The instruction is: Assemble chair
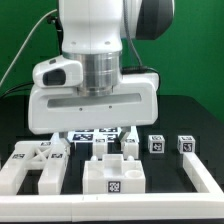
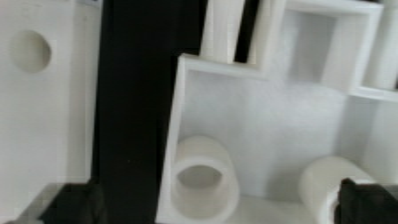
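**Chair parts loose on the table, arm low over the middle row**

Chair pieces: matte white plastic, all bearing square black-and-white tags.
- Blocky notched piece sits centre, close to the table's near edge, with one tag facing the exterior camera.
- Flat slabs lie by the near corner at the exterior view's left. They are close together, and I cannot tell whether they touch.
- Tagged bars form a row mid-table, just behind the notched piece.
- Small cubes number two, standing apart from each other toward the edge at the exterior view's right.

Surroundings: black table. A thin untagged white rail runs along the edge at the exterior view's right. The robot arm and its broad white hand fill the middle of that view and hide the back of the bar row.

The wrist view is tight on a rimmed white slab with a rounded ring feature and a second one beside it. A strip of black table lies alongside.

The gripper has its jaws spread wide. The dark fingertips show at opposite sides with the rimmed slab lying between and beneath them. Nothing is clamped, and contact with the slab cannot be told
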Controlling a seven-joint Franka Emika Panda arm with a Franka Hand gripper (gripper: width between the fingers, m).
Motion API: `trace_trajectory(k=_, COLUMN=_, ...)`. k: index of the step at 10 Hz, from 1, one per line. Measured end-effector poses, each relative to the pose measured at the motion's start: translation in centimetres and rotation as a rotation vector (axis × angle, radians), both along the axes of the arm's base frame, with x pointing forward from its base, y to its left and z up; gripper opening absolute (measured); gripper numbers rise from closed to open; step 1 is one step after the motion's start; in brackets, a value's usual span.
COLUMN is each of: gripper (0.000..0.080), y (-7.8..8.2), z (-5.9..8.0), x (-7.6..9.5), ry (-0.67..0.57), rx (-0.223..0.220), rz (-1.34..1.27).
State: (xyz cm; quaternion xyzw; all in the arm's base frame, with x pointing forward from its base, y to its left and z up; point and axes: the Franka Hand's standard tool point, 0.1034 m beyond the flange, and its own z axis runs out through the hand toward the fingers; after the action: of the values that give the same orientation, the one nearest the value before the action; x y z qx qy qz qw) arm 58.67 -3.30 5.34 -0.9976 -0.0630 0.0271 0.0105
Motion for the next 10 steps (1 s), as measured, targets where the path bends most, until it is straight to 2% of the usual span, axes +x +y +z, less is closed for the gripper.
trace_trajectory(k=1, gripper=0.0649, y=-0.1, z=-0.4, x=0.3, ry=-0.006, rx=0.009, rz=-0.009)
trace_trajectory(k=2, gripper=0.0649, y=0.2, z=-1.5, x=0.3, ry=-0.026, rx=0.007, rz=-0.004)
trace_trajectory(k=3, gripper=0.0649, y=0.7, z=-2.2, x=-0.3, ry=-0.030, rx=0.006, rz=0.000)
trace_trajectory(k=5, gripper=0.0649, y=0.7, z=-3.3, x=-0.6, ry=-0.052, rx=0.002, rz=0.004)
trace_trajectory(k=6, gripper=0.0649, y=0.7, z=-3.3, x=-0.6, ry=-0.048, rx=0.002, rz=0.004)
trace_trajectory(k=8, gripper=0.0387, y=0.7, z=-3.3, x=-0.6, ry=-0.048, rx=0.002, rz=0.004)
trace_trajectory(k=9, gripper=0.0387, y=0.7, z=-3.3, x=-0.6, ry=-0.048, rx=0.002, rz=0.004)
trace_trajectory(k=10, gripper=0.0251, y=0.7, z=-3.3, x=-0.6, ry=-0.048, rx=0.002, rz=0.004)
